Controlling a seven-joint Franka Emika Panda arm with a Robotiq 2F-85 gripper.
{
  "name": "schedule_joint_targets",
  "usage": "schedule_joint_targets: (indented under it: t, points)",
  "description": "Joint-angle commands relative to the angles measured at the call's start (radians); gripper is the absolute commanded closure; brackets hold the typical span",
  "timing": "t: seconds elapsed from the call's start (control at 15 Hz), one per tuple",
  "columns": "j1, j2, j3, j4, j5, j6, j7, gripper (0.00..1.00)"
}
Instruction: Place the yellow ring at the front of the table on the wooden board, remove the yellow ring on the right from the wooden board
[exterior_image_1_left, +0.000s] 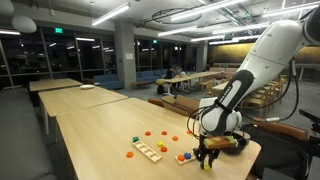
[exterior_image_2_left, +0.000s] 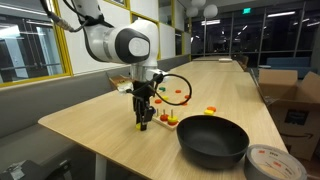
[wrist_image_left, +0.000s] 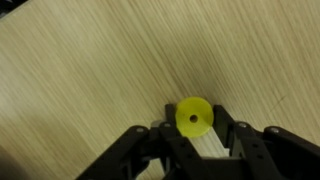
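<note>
- The table (exterior_image_1_left: 90, 120) is pale wood with a fine straight grain. In the wrist view the grain runs from upper left to lower right and fills the frame.
- The room is a large open hall. More long tables (exterior_image_1_left: 60, 86) stand at the upper left in an exterior view, strip lights (exterior_image_1_left: 110, 18) run across the ceiling, and the windows are dark.
- In an exterior view a black bowl (exterior_image_2_left: 213, 142) sits on the table at lower centre-right, with a cardboard box (exterior_image_2_left: 292, 95) beyond the table edge at the right.
- The wooden board (exterior_image_1_left: 147, 150) lies flat at lower centre in an exterior view, left of my arm. Loose coloured rings (exterior_image_1_left: 147, 133) are scattered around it.
- My end effector (exterior_image_2_left: 143, 124) hangs straight down with its tips at the table surface, near the table's edge.
- The yellow ring (wrist_image_left: 193, 116) is right of centre in the lower half of the wrist view, between my fingers (wrist_image_left: 232, 128).
- The ring shows its round flat face to the wrist camera, so the axis of its small centre hole points up toward my wrist. Being round, it has no long axis across the table.
- My fingers are drawn in to the ring's width and meet its rim on both sides, so I have hold of it.
- The ring is well apart from the wooden board.
</note>
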Motion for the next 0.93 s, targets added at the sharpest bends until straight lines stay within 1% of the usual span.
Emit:
schedule_joint_targets:
  t: [0.0, 0.33, 0.6, 0.87]
  points:
    - [0.003, -0.032, -0.001, -0.018, -0.023, 0.006, 0.027, 0.83]
    - [-0.002, -0.065, -0.016, -0.030, -0.052, -0.014, 0.034, 0.83]
    - [-0.010, -0.117, -0.023, -0.045, -0.094, -0.036, 0.038, 0.83]
    - [-0.011, -0.176, -0.009, -0.038, -0.140, -0.078, 0.054, 0.83]
